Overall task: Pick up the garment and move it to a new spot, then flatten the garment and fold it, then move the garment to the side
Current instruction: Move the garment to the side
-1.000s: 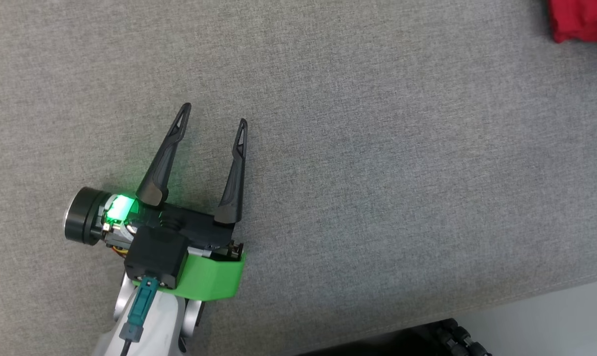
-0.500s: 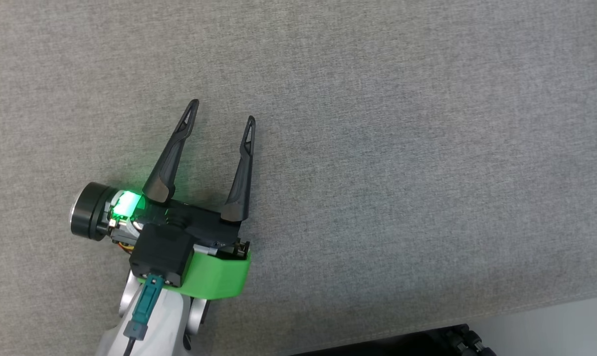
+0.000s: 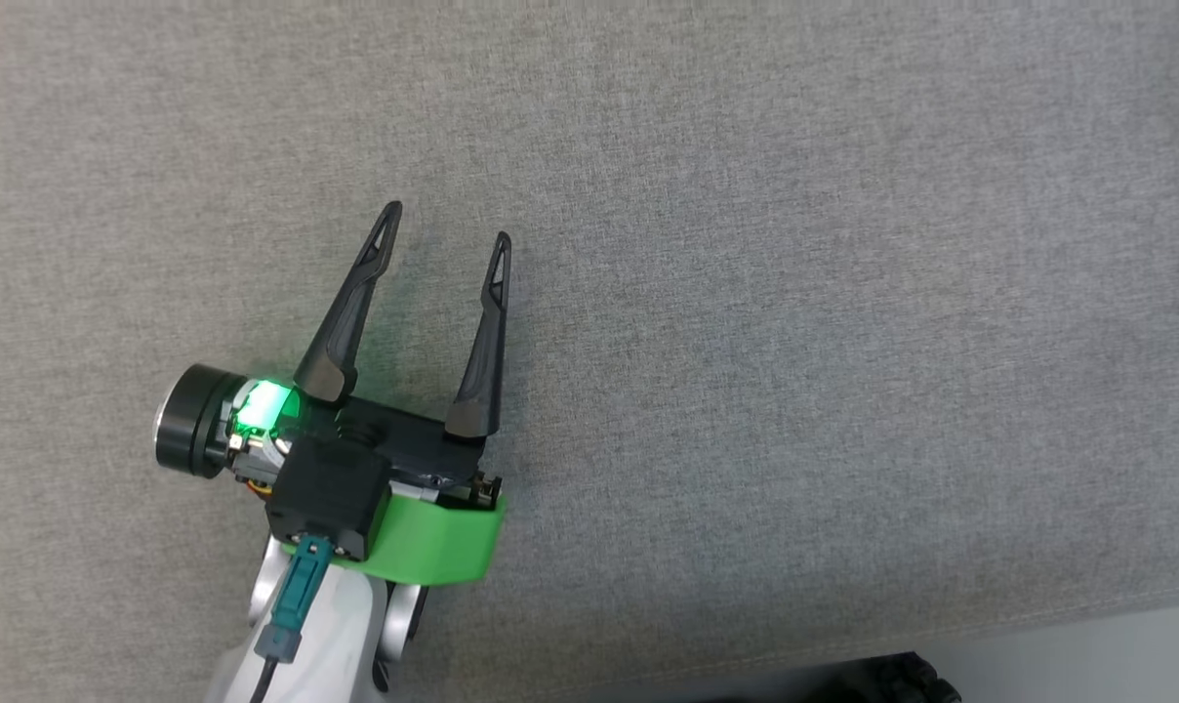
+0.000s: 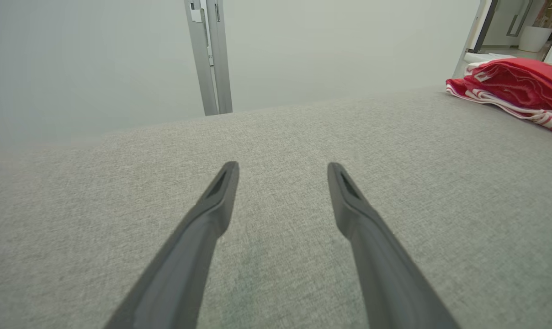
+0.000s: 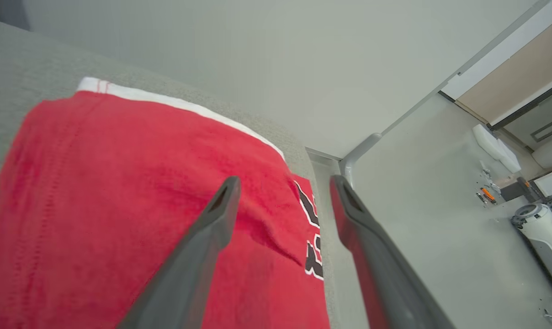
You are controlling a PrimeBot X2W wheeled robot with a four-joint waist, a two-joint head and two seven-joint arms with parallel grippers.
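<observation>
1. The task looks to be at its last step. The red garment [image 4: 513, 84] lies folded in a low pile at the far right of the grey cushion [image 3: 794, 293], which reads as the spot to the side.
2. The right gripper [image 5: 285, 180] hangs just above the garment near its right edge. Its fingers are spread and no cloth is pinched between them, so the garment rests on the cushion by itself.
3. The left gripper [image 3: 446, 223] is also wide open and empty. It sits over bare cushion at the near left, well apart from the garment.
4. The next move, as I judge it, is for the right arm to lift straight up and draw back. The fingertips must come away clean, because a snagged layer would pull the fold open.
5. The left wrist view gives the garment side-on, with stacked layers, white-striped edges at the bottom and a metal post [image 4: 209, 55] beyond the cushion's far edge.
6. The right wrist view gives the garment's top face from close above, with a white band [image 5: 166, 103] along the far side and black lettering [image 5: 310, 228] by the right edge.
7. The head view gives the left gripper's place on the cushion and the cushion's near edge.
</observation>
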